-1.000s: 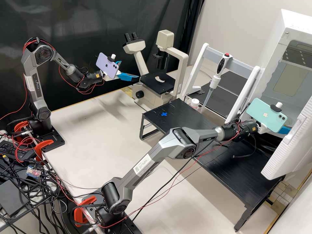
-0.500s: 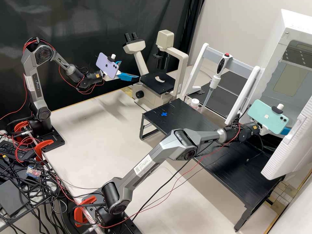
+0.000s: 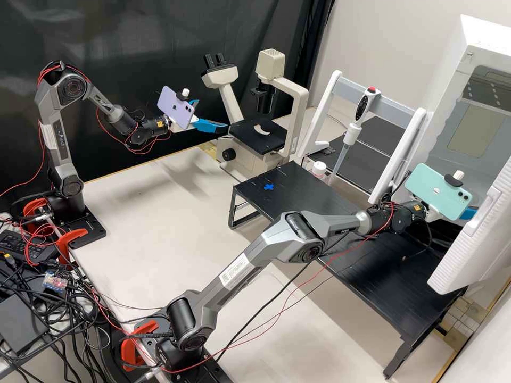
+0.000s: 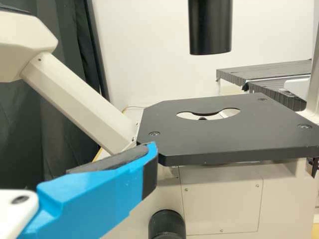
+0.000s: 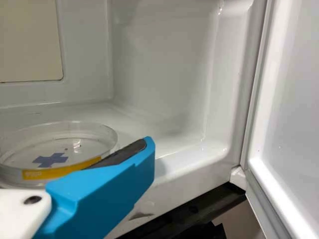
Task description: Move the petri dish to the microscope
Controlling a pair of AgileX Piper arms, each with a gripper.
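Petri dish (image 5: 57, 144): sitting on the white cabinet (image 3: 459, 80)'s floor, at the scene's right, and it's see-through, so its rim is easy to misjudge!
Right gripper (image 3: 468, 214): fingers apart, one beside the dish; contact I can't tell, but no grasp looks made. A crooked squeeze could skid or tip that slick wall.
Cabinet door (image 3: 476, 234): oh, tight! It stands just beside the right gripper, so a wide exit could bump it and jolt the dish.
Left gripper (image 3: 212, 115): far left, spread open, holding nothing, near the stage (image 4: 224, 144); crowd the delivery and they clash.
Microscope (image 3: 295, 122): far side, with an opening in the stage; careless placement could leave the dish tilted.
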